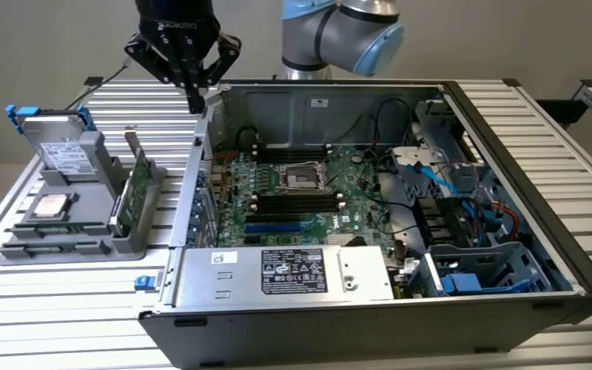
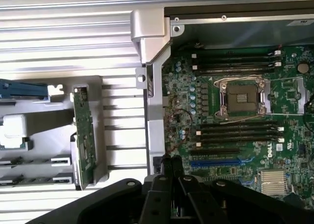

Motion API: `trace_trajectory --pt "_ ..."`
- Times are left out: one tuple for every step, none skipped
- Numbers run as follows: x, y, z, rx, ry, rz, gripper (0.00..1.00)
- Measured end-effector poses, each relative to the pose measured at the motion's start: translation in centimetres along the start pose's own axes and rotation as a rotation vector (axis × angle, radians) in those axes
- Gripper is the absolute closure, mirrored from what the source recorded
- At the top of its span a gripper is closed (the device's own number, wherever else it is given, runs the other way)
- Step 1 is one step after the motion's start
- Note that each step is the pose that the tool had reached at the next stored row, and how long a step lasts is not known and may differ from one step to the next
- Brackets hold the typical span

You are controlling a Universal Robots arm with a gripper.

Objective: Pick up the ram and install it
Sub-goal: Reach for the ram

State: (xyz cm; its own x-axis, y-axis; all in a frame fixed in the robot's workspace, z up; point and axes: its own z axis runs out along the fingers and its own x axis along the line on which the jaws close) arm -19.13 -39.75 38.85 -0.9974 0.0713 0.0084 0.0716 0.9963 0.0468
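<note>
The gripper (image 1: 195, 99), fingers pressed together and empty, hangs over the computer case's (image 1: 197, 181) rear left corner, beside the upright expansion card (image 1: 138, 183), while the ram (image 1: 58, 229), a thin green strip, lies along the grey holder's (image 1: 129, 243) front edge.

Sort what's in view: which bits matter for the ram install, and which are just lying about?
Job: gripper, shut and empty; motherboard memory slots; ram, probably the narrow stick at the front of the tray.
Lying about: expansion card, hard drive, processor chip, power supply.
</note>
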Motion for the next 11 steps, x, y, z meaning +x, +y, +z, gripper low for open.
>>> trace_trajectory --pt "0.4 -0.03 0.05 0.0004 0.0055 0.0 0.9" --pt "0.9 -0.06 0.1 0.0009 0.011 0.0 0.9" --pt "1.4 -0.1 0.16 0.0012 0.0157 0.001 0.9" --pt "1.8 -0.13 0.23 0.0015 0.0198 0.001 0.9" --pt "2.3 -0.16 0.3 0.0017 0.0232 0.001 0.9" --pt "2.7 -0.19 0.39 0.0018 0.0246 0.001 0.9" --pt "3.1 -0.21 0.48 0.0019 0.0255 0.001 0.9" --pt "3.6 -0.24 0.59 0.002 0.026 0.001 0.9" --pt "4.1 -0.27 0.69 0.0019 0.0263 0.001 0.9" --pt "4.5 -0.3 0.8 0.0019 0.0266 0.001 0.9" --pt "5.0 -0.32 0.91 0.0019 0.0267 0.001 0.9"
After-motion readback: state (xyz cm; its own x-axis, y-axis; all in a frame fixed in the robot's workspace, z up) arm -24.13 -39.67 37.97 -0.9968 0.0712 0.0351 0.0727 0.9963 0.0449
